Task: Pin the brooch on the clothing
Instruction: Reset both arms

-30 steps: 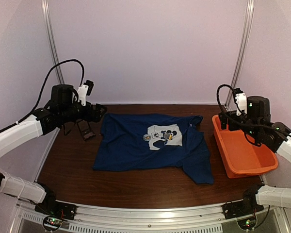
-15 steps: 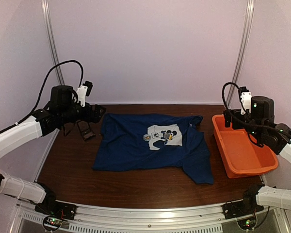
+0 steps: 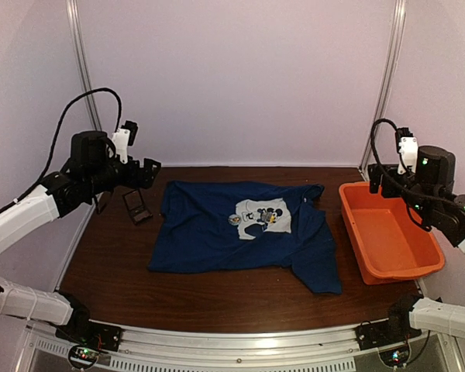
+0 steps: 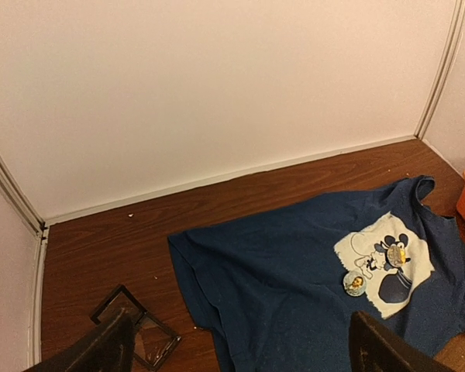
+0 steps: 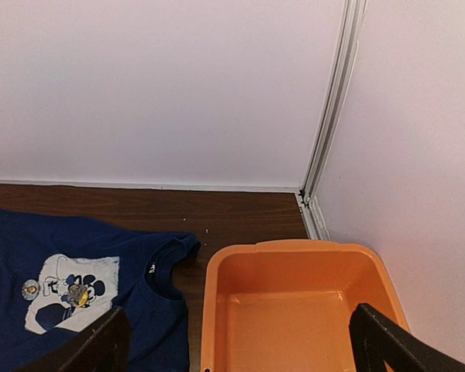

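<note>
Both wide apart, empty: left fingers (image 4: 101, 353), right fingers (image 5: 387, 345); round silvery brooch (image 4: 355, 284) lying on navy shirt (image 4: 279, 263).

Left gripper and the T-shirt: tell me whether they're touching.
Apart. The top view shows the left gripper raised above the black box, left of the T-shirt; its wrist view sees the shirt well below.
</note>
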Available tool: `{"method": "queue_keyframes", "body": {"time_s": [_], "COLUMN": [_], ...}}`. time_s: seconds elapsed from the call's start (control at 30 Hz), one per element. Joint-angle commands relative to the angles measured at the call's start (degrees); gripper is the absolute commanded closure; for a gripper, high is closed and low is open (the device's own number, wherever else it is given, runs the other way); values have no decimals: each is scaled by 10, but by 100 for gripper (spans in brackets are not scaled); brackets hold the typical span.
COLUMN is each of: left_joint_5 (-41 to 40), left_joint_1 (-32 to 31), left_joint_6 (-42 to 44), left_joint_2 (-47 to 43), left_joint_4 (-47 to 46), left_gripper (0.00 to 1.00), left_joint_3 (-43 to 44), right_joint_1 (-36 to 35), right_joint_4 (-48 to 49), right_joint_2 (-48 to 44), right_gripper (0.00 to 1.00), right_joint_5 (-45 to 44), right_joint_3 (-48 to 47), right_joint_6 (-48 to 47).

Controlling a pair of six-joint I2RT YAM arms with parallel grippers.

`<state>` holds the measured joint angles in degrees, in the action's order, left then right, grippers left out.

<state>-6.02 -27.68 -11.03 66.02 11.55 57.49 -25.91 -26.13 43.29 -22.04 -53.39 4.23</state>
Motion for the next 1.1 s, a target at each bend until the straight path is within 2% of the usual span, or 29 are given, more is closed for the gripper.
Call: {"method": "queue_keyframes", "body": {"time_s": [0.0,0.5,0.73,0.93,1.07], "left_joint_5": [-23,-33,-42,-23,-45], "left_joint_1": [5,5,6,6,6], "left_joint_6": [8,6,37,40,34], "left_joint_2": [-19,-28,-35,-21,-15], "left_joint_4": [-15,-14,2,51,82], "left_gripper": [2,2,2,2,2], "left_joint_3": [-9,-9,5,63,98], "right_joint_1": [-3,-3,-3,-3,-3], "right_joint_4": [-15,-23,-11,-18,-15], "right_joint_2": [-6,-6,-1,21,16], "right_gripper": [0,0,0,0,0], "right_joint_5": [-16,-29,-35,-22,-21], "right_joint_3": [-4,-22,-45,-59,-58], "right_joint_6": [-10,-21,-35,-35,-34]}}
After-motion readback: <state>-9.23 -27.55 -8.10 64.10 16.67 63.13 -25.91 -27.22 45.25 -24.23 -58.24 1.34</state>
